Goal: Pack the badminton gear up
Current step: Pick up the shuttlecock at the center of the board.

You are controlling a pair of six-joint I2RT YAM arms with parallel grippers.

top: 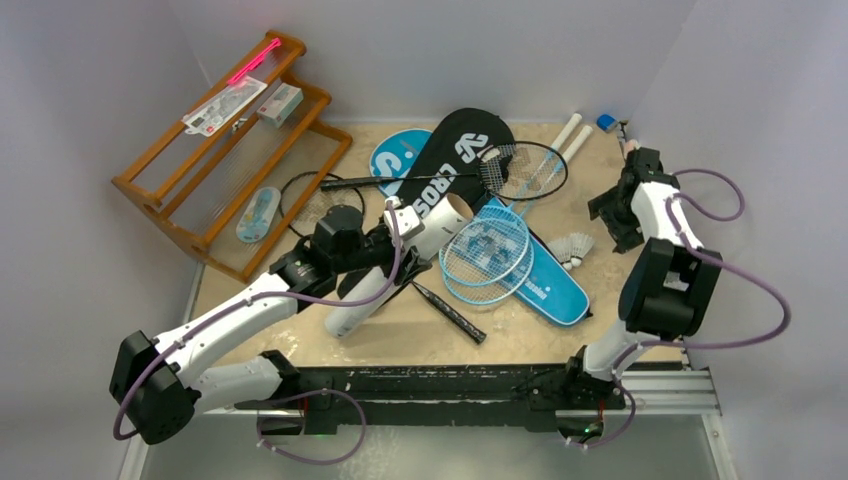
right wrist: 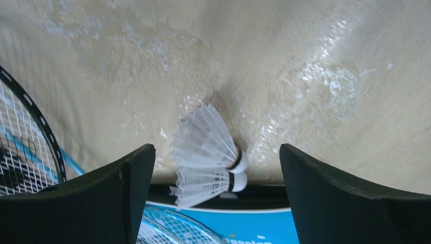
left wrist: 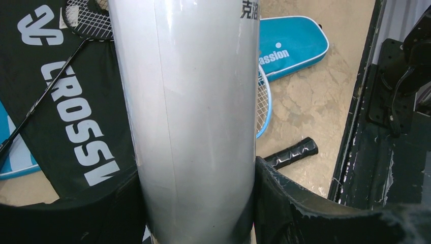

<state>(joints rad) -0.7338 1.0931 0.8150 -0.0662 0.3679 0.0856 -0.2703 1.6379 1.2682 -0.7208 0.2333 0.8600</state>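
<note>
left gripper (left wrist: 195, 170): mine, closed partway onto the white tube (left wrist: 188, 91), one finger pressed against each side, at the lower middle of the left wrist frame.
white tube: one. In the top view it slants from lower centre up to centre, open end uppermost.
right gripper (right wrist: 216, 150): mine, spread wide and holding nothing, with a finger on either side of the shuttlecocks (right wrist: 206, 162), not touching them.
shuttlecocks: two, lying side by side at centre right of the top view, at the blue cover's edge.
black handle (top: 452, 312): one, lower centre.
light-blue rackets (top: 487, 255): two overlapping heads at centre, lying on the blue cover (top: 555, 290).
second blue cover (top: 392, 155): one, showing upper left of the black cover.
black cover (top: 450, 165): one, lettered CROSSWAY.
black rackets: two heads, one at upper centre (top: 522, 170) and one at centre left (top: 315, 203).
white handles (top: 570, 132): two, at the top.
wooden rack (top: 128, 186): one, upper left.
top view only: the rack and the white handles.
right wrist: the shuttlecocks' corks, pointing to frame right.
left wrist only: the lettering on the tube.
</note>
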